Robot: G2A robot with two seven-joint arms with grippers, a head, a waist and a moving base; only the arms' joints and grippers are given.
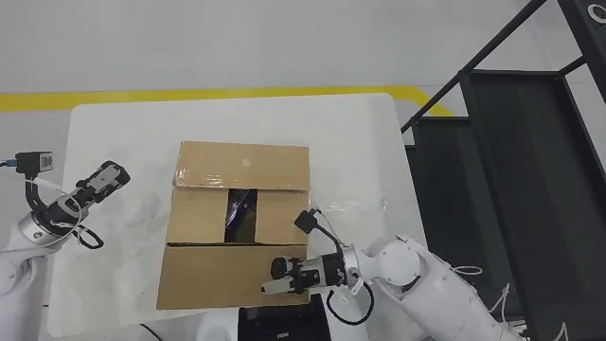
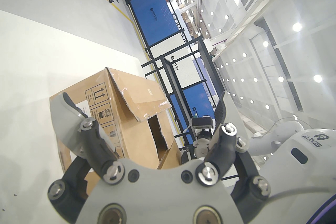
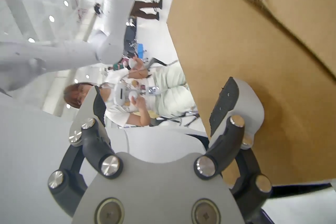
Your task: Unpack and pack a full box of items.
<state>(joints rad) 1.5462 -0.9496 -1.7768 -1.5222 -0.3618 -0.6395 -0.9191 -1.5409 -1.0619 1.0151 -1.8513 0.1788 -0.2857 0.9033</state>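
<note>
A brown cardboard box (image 1: 241, 166) stands in the middle of the white table (image 1: 123, 133). Its top flaps lie nearly flat, and a narrow gap between them shows a dark item (image 1: 240, 210) inside. My right gripper (image 1: 272, 287) is open at the right corner of the near flap (image 1: 218, 275). In the right wrist view the cardboard (image 3: 236, 38) edge runs between the fingers of this gripper (image 3: 161, 100), and one finger (image 3: 231, 99) lies over its face. My left gripper (image 1: 112, 176) is left of the box, apart from it. It is open (image 2: 144, 109) and holds nothing, with the box (image 2: 131, 93) just beyond.
A black metal rack (image 1: 511, 152) stands right of the table. Bare table top lies behind and to the left of the box. A yellow floor line (image 1: 218, 97) runs behind the table. The near table edge is close to the right gripper.
</note>
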